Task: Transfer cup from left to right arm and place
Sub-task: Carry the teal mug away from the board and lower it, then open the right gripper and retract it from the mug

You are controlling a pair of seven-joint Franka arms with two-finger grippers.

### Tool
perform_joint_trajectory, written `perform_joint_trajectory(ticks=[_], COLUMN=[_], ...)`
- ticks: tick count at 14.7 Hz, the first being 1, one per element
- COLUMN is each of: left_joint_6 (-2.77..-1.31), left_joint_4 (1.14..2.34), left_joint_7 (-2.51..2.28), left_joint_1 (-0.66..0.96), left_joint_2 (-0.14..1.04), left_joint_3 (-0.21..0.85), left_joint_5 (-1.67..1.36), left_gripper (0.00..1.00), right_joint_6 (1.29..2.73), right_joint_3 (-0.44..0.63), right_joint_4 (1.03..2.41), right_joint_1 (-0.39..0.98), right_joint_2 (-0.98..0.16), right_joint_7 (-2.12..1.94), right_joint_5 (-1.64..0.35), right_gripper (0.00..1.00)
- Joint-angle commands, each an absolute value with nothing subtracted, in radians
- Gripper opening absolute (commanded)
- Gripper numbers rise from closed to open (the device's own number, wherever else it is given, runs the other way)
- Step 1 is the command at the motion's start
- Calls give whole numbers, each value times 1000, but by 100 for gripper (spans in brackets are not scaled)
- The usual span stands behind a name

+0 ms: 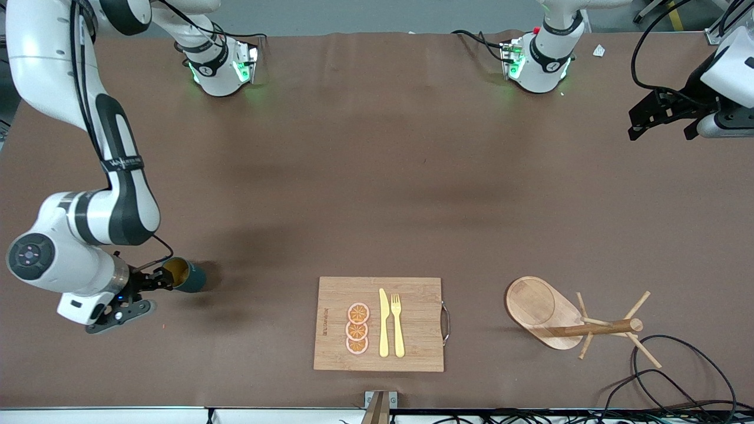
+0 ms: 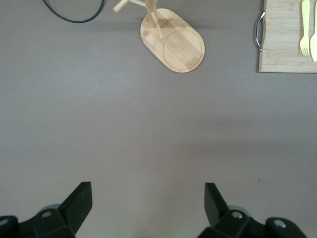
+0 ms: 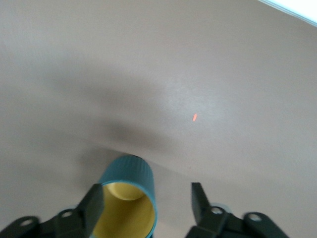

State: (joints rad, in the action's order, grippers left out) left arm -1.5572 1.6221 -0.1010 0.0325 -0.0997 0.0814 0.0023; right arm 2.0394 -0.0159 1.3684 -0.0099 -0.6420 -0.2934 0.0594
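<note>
The dark teal cup [image 1: 191, 277] with an ochre-yellow inside stands upright on the brown table near the right arm's end. Its mouth faces up. In the right wrist view the cup [image 3: 131, 171] sits between the spread fingers of my right gripper [image 3: 146, 203]. It is close against one finger [image 3: 91, 206] and apart from the other. No handle shows. My left gripper [image 1: 661, 129] hangs open and empty, high over the left arm's end of the table. In the left wrist view the left gripper [image 2: 148, 198] has only bare table between its fingers.
A wooden cutting board [image 1: 412, 294] with orange slices, a yellow knife and a fork lies near the front camera. The wooden peg rack [image 1: 554, 315] stands upright beside it, toward the left arm's end. Black cables [image 1: 677, 365] trail near the rack.
</note>
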Motion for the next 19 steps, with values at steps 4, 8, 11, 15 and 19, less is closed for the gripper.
perform_joint_trajectory(ticks=[4,8,11,15,19], left_joint_6=[-1581,-1575,-1566,-1557,-1549], left_joint_4=[1626,1629,1638,1649,1634], left_joint_7=[-109,-117,-133,-133,-120], left_joint_1=[32,31,26,26,28], left_joint_2=[-94,-103,-124,-140,-135], left_joint_3=[83,83,83,83,83], left_joint_5=[8,8,8,9,8], left_gripper=[100,100,100,100,100], right_joint_6=[1748,1663,1583,1535,1621], right_joint_3=[-21,-17,-17,-20,-18], right_joint_4=[1401,1417,1440,1483,1624], right_joint_1=[8,-58,-72,-66,-71], right_joint_2=[-382,-230,-106,-9,83], right_joint_7=[-63,-63,-6,34,35], right_joint_5=[55,-1,-23,-11,-11], right_gripper=[100,100,100,100,100])
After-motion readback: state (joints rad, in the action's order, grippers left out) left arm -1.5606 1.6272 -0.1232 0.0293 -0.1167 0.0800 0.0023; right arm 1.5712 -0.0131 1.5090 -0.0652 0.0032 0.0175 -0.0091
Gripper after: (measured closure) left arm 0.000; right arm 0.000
